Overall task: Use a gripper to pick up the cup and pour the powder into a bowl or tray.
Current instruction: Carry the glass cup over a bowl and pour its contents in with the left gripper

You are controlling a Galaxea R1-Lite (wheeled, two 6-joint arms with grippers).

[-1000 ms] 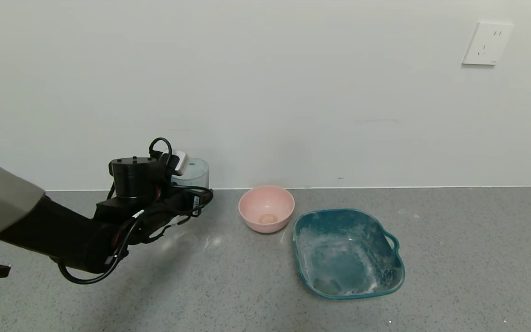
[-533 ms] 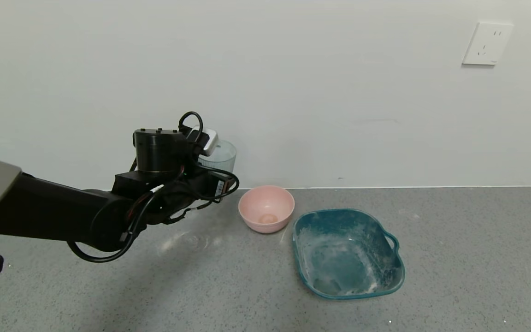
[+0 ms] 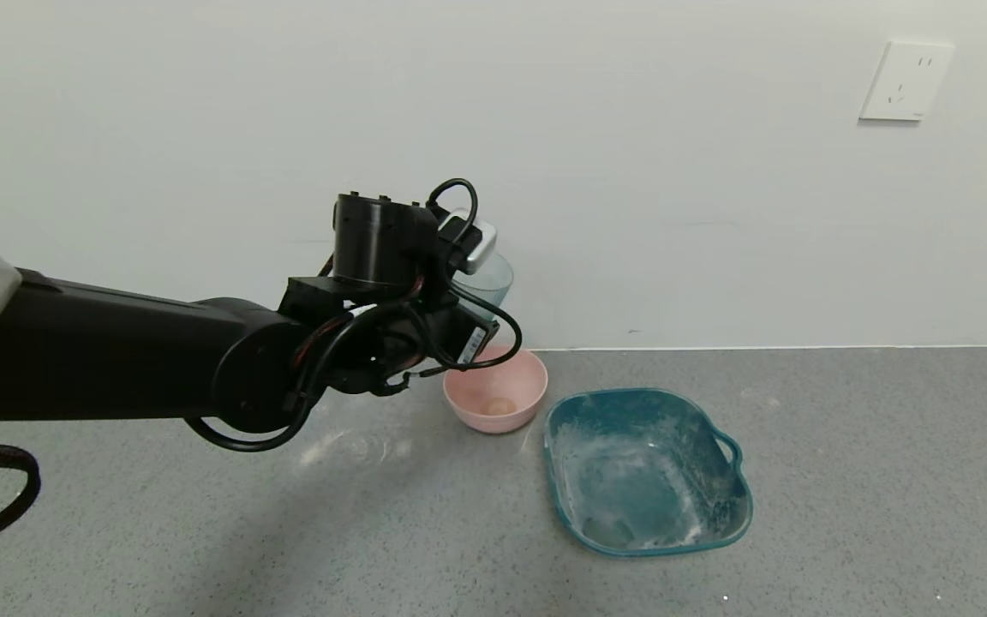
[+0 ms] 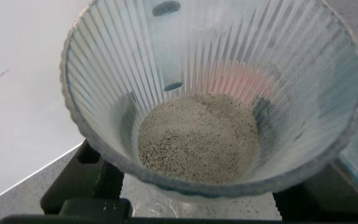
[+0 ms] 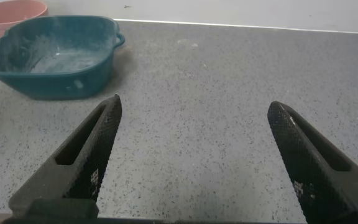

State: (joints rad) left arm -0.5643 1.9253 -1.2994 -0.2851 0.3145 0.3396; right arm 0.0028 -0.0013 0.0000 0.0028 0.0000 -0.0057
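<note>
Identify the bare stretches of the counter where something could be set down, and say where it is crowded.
Bare: grey speckled counter right of the teal plastic tray, and the front strip below it. Crowded: the pink bowl beside the tray, with the left gripper above.

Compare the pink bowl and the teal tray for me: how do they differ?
The pink bowl is round, smaller and handleless; the teal tray is a larger rounded square with a side handle. The bowl looks clean apart from something small at its bottom; the tray is dusted white. Both sit open on the counter.
</note>
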